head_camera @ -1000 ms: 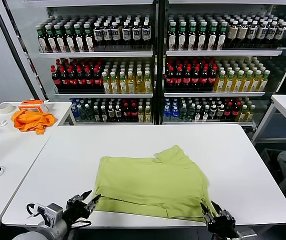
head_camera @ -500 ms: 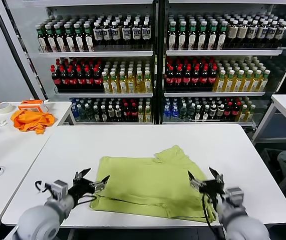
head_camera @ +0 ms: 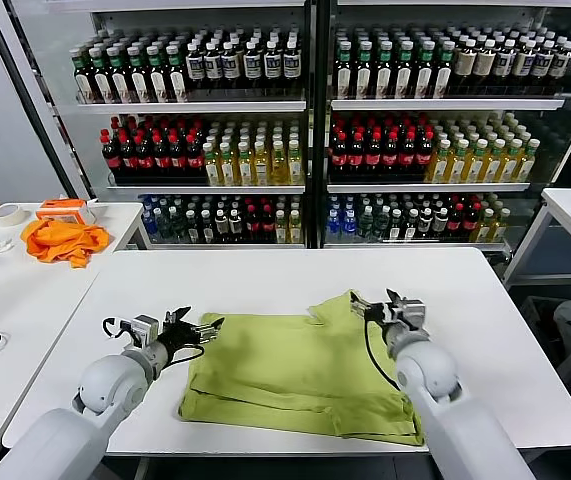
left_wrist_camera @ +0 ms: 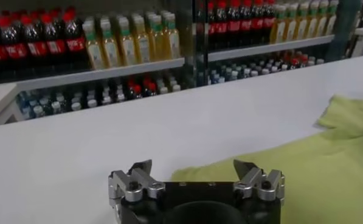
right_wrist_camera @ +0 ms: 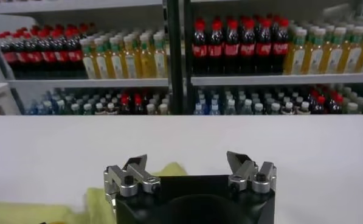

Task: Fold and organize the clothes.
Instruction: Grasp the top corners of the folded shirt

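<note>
From the head view, the light yellow-green T-shirt [head_camera: 305, 375] lies partly folded on the white bench [head_camera: 265, 275], with the left gripper [head_camera: 203, 326] spread open at its left edge and the right gripper [head_camera: 383, 304] spread open over its far right corner, near the sleeve. The left wrist view shows that gripper [left_wrist_camera: 195, 171] empty, jaws wide, just above the shirt's edge [left_wrist_camera: 303, 176]. The right wrist view shows the right gripper [right_wrist_camera: 190, 168] wide and empty too, yellow-green cloth [right_wrist_camera: 96, 204] beneath it, facing shelves of bottles [right_wrist_camera: 242, 49].
</note>
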You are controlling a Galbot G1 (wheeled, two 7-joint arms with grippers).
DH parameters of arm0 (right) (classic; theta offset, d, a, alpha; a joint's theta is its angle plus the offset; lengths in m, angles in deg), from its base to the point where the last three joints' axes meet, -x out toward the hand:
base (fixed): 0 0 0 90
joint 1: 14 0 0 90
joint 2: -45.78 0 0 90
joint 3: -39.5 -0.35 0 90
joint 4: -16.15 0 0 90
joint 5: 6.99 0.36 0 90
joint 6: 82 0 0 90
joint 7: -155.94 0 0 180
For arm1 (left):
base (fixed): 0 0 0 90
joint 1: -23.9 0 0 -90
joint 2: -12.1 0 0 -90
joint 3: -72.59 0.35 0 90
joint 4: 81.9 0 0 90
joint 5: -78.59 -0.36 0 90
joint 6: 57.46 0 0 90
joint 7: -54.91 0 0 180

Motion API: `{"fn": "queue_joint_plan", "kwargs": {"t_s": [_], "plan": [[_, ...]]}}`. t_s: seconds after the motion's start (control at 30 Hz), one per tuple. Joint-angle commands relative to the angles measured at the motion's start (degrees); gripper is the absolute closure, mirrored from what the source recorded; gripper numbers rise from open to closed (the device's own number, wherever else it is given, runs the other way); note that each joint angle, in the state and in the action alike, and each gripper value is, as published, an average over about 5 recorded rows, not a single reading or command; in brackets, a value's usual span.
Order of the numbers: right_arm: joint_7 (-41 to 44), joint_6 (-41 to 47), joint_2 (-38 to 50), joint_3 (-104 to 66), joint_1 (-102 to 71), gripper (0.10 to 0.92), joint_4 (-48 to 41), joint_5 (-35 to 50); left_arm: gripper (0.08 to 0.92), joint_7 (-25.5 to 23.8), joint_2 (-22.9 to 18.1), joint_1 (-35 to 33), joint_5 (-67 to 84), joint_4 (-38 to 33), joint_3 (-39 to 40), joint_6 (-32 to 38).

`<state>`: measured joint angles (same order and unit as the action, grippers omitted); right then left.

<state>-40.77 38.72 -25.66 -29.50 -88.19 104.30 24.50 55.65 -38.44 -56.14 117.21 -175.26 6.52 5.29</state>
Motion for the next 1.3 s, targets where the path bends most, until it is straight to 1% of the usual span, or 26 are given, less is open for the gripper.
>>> {"fn": "queue_joint_plan", "kwargs": {"t_s": [0.03, 0.2, 0.37, 0.43, 0.53, 0.73, 1.07, 1.2, 1.3], "plan": [[-0.44, -1.26, -4.08, 3.20, 7.64, 0.203, -12.94, -1.34, 0.177, -4.03, -0.79, 6.28, 0.01, 10.05, 3.45, 1.57], [-0.16, -1.89, -4.54, 3.45, 7.98, 0.203, -14.52, -1.97, 0.177, -4.49, -1.19, 6.31, -0.56, 10.61, 3.77, 1.82], [-0.44, -1.59, -4.47, 4.10, 7.62, 0.203, -13.93, -2.25, 0.177, -4.10, -1.57, 6.55, -1.94, 11.58, 4.14, 1.32], [-0.64, -0.87, -4.33, 4.10, 7.46, 0.218, -13.49, -1.88, 0.177, -4.14, -1.47, 6.34, -1.48, 11.41, 4.22, 0.81], [-0.95, 1.02, -4.08, 3.85, 6.93, 0.284, -12.47, -0.69, 0.218, -4.24, -1.21, 5.62, -0.51, 10.51, 4.19, -0.16], [-1.10, 1.97, -4.19, 3.61, 5.94, 0.440, -11.73, 0.00, 0.388, -4.51, -1.30, 4.52, -0.62, 9.57, 4.62, -0.42], [-0.76, 0.91, -3.83, 3.29, 5.24, 0.734, -10.76, -0.59, 0.674, -4.90, -1.64, 4.00, -0.62, 8.71, 4.26, 1.20], [-1.10, 0.10, -2.64, 2.32, 3.52, 0.847, -6.15, 0.22, 0.796, -4.59, -0.91, 3.89, 1.40, 6.80, 3.25, 2.76], [-2.90, 1.77, -1.27, 0.94, 1.35, 0.907, 0.45, 2.82, 0.875, -4.22, 0.38, 2.58, 2.51, 4.08, 2.51, 4.23]]}}
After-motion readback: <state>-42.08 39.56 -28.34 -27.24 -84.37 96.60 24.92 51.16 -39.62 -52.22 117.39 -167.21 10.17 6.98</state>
